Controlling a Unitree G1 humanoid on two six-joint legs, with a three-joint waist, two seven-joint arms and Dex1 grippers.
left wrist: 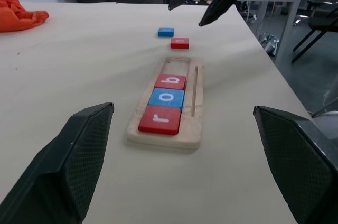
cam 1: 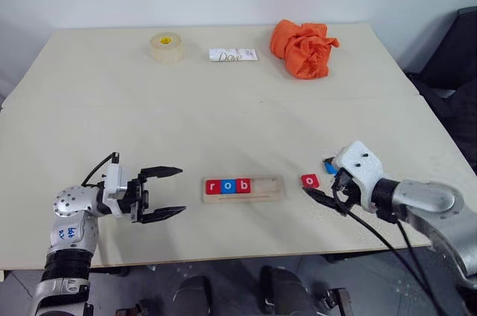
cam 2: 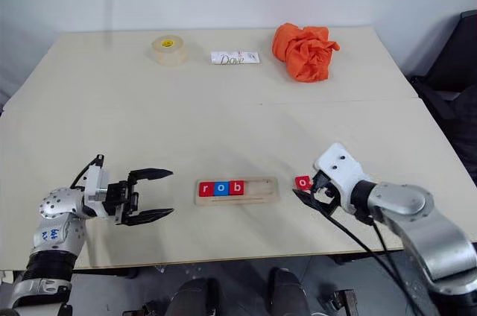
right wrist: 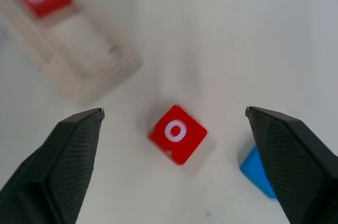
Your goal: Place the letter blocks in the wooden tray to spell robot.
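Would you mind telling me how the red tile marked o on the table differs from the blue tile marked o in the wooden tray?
The red o tile lies loose on the cream table, past the tray's empty end; the blue o tile sits in the pale wooden tray, between the red r tile and the red b tile. The red o tile lies askew; the blue one lies square with the tray. Both are small flat squares bearing a white o.

Tray (left wrist: 193,109): pale, matt wood. Tiles (left wrist: 159,119): smooth, glossy. Tabletop (cam 1: 223,115): matt, smooth. Claw pads (left wrist: 79,155): black, cross-hatched texture. Cloth (cam 1: 303,48): crumpled orange fabric.
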